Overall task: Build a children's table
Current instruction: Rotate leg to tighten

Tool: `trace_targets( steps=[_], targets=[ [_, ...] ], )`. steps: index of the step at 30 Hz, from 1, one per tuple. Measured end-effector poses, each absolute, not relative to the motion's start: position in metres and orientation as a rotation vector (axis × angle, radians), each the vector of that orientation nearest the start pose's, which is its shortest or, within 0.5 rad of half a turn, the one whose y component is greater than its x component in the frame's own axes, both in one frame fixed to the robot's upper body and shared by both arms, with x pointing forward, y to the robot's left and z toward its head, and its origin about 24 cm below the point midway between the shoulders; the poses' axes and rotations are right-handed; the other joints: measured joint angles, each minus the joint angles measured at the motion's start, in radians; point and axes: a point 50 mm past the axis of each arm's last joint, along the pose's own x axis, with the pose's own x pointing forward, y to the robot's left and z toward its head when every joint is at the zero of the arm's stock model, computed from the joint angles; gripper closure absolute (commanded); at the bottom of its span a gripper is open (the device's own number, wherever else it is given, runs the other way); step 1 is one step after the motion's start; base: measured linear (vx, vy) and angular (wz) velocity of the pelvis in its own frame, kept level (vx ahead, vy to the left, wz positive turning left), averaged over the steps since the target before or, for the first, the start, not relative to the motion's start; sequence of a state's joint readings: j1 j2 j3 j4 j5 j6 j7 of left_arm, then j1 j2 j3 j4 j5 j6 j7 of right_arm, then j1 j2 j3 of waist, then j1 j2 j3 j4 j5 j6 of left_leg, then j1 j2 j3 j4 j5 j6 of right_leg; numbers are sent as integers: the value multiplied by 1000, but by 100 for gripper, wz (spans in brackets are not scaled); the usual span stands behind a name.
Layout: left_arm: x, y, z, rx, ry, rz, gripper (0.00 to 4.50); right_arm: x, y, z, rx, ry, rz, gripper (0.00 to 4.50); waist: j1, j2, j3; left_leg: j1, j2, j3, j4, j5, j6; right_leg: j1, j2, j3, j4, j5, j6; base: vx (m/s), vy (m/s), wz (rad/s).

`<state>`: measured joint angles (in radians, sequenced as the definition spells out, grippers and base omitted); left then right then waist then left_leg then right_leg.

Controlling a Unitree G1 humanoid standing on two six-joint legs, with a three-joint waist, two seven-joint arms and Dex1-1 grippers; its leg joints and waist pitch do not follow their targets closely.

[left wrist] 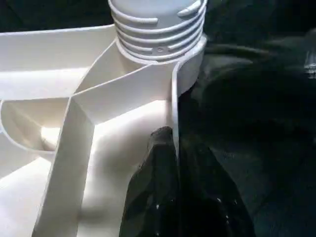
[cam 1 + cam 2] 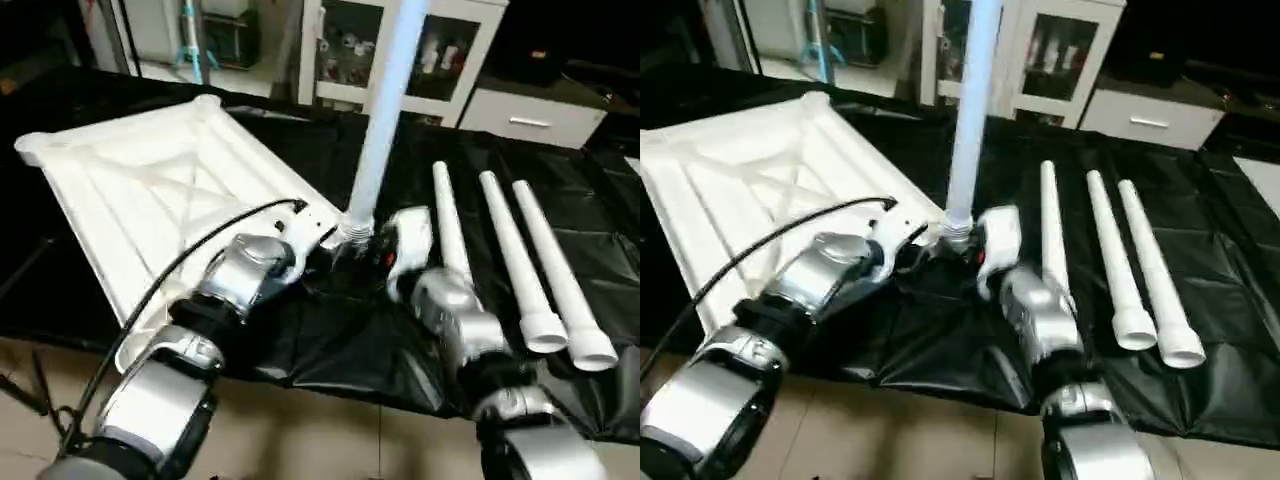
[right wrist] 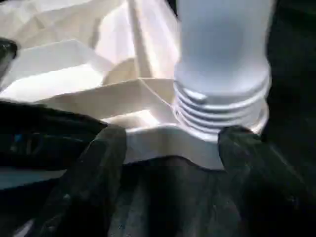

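Head view: white ribbed plastic tabletop (image 2: pixel 150 190) upside down on black cloth; white tube leg (image 2: pixel 385 110) upright in near corner socket; three spare white legs (image 2: pixel 520 265) alongside.
Left wrist: left gripper (image 1: pixel 173 163) pinches tabletop wall.
Right wrist: right gripper (image 3: pixel 170 163) fingers spread, clear of leg.
Risk: exposed threads, leg may topple.

Table top (image 2: pixel 150 190) laid underside up on the left of the work table (image 2: pixel 330 345), one leg (image 2: pixel 385 110) stood upright in its near right corner socket, three legs (image 2: pixel 515 265) laid side by side to the right, cabinet (image 2: pixel 400 50) located behind
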<state>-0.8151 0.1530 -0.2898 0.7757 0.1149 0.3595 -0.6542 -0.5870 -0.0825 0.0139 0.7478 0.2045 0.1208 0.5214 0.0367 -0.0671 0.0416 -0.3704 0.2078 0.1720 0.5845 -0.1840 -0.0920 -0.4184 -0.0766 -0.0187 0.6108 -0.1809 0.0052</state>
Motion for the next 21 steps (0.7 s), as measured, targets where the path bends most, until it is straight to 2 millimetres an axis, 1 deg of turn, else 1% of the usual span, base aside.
trace_targets(
  steps=[1, 2, 4, 7, 9, 12, 15, 18, 21],
  targets=[
    [361, 82, 65, 446, 489, -850, 450, 341, -111, 34, 130, 287, 635, 112, 2, 0, 0, -1, 0, 1, 0, 0, 0, 0, 0, 0, 0, 0, 0, 0, 0, 0],
    [359, 84, 65, 452, 486, -866, 450, 340, -115, 35, 115, 290, 659, 112, 5, 0, 0, -1, 0, 1, 0, 0, 1, 0, 0, -1, -1, 0, 0, 0, 0, 0],
    [355, 86, 66, 466, 485, -911, 450, 336, -123, 37, 83, 293, 728, 90, 10, 1, 1, -1, 1, 2, 0, 1, 6, -1, 0, -1, -1, -1, 0, 0, 0, 0],
    [346, 93, 65, 487, 484, -1010, 450, 326, -143, 42, 2, 311, 870, 65, 22, 2, 2, -1, 1, 3, 0, 2, 8, -1, 0, -1, -1, -1, -1, 0, 0, 0],
    [342, 99, 64, 498, 490, -1055, 450, 322, -153, 53, -46, 303, 956, 48, 26, 2, 2, 1, 1, 3, 0, -2, 2, 1, 0, -1, -1, -1, -1, 0, 0, 0],
    [339, 107, 63, 520, 496, -1092, 450, 314, -161, 72, -150, 287, 1115, 28, 29, 2, 2, 4, 1, 2, 1, -2, 2, 5, -1, 0, -1, -1, 0, 0, 0, 0],
    [334, 114, 62, 532, 500, -1131, 450, 311, -173, 77, -201, 313, 1148, 2, 28, -1, 0, 4, 1, 2, 2, -2, 2, 6, -1, 1, -1, -1, 0, 0, 0, 0],
    [331, 118, 63, 535, 503, -1158, 450, 311, -175, 76, -202, 321, 1144, 2, 26, -1, 0, 3, 0, 2, 2, -1, 2, 5, -1, 1, -1, -1, 0, 0, 0, 0],
    [327, 122, 64, 544, 504, -1197, 450, 314, -177, 74, -239, 340, 1135, 2, 27, -1, 0, 2, 0, 2, 1, -1, 2, 5, -1, 1, -1, -2, 0, 0, 0, 0]
  ],
)
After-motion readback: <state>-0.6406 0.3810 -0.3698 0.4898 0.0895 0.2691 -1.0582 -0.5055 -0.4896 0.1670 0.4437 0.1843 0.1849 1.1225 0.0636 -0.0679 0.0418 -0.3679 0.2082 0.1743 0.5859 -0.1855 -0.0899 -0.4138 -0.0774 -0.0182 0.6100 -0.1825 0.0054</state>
